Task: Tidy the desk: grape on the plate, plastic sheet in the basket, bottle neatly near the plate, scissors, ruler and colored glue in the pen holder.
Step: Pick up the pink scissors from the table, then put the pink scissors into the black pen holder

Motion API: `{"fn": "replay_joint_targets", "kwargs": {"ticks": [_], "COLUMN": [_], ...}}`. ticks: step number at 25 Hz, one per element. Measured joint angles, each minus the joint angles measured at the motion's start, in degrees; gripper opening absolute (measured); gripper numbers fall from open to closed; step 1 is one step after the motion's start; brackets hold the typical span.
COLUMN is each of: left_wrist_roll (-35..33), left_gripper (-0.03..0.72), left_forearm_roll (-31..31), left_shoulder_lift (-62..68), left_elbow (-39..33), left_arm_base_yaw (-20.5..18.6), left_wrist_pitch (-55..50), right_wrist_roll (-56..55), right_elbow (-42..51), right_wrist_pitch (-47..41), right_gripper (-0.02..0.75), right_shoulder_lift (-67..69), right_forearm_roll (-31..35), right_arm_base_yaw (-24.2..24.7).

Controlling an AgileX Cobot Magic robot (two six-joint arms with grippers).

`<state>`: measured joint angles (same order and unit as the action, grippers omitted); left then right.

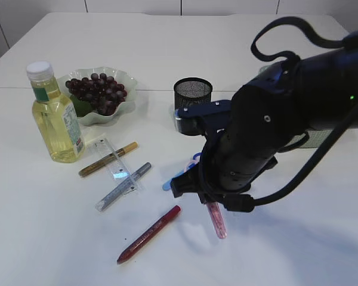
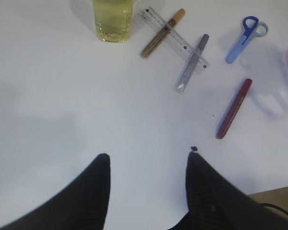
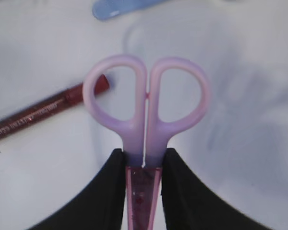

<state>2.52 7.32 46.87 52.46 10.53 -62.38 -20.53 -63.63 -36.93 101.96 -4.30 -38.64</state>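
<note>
From the exterior view we cannot see the right gripper's fingertips; the bulky black arm (image 1: 268, 149) covers them, along with most of the blue scissors (image 1: 178, 177), of which only the tip and a loop show. A pale basket (image 1: 313, 140) behind the arm is almost wholly hidden, so we cannot tell what it holds. The lettering on the red glue pen (image 1: 149, 233) is too blurred to read.

The surface is a plain white table (image 1: 48, 238), with a white tiled wall at the far edge.

Far left, a glass plate (image 1: 128, 80) holds a bunch of dark grapes (image 1: 97, 92). Just near and left of it stands a capped bottle (image 1: 55, 116) of yellow liquid. The black mesh pen holder (image 1: 193, 93) stands right of the plate; its inside is not visible to us.

The right gripper (image 3: 143, 165) pinches the pink scissors (image 3: 146, 103) just below the handle loops, holding them off the table. The left gripper (image 2: 146, 163) hangs spread apart over bare table. The clear ruler (image 1: 116, 164) lies flat near the bottle, between a gold glue pen (image 1: 107, 159) and a silver glue pen (image 1: 124, 186), both touching it.
</note>
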Motion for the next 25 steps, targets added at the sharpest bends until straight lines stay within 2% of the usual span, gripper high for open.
{"fn": "replay_joint_targets", "kwargs": {"ticks": [13, 19, 25], "left_wrist_roll": [0.00, 0.00, 0.00], "left_gripper": [0.372, 0.372, 0.372], "left_forearm_roll": [0.09, 0.09, 0.09], "left_shoulder_lift": [0.00, 0.00, 0.00], "left_elbow": [0.00, 0.00, 0.00], "left_arm_base_yaw": [0.00, 0.00, 0.00], "left_wrist_pitch": [0.00, 0.00, 0.00], "right_wrist_roll": [-12.82, -24.26, -32.24], "right_elbow": [-0.60, -6.30, -12.12], "right_wrist_pitch": [10.71, 11.41, 12.07], "right_gripper": [0.198, 0.198, 0.198], "right_shoulder_lift": [-3.60, -3.60, -3.48], "right_forearm_roll": [-19.82, -36.01, -46.92], "right_arm_base_yaw": [0.00, 0.62, 3.05]}}
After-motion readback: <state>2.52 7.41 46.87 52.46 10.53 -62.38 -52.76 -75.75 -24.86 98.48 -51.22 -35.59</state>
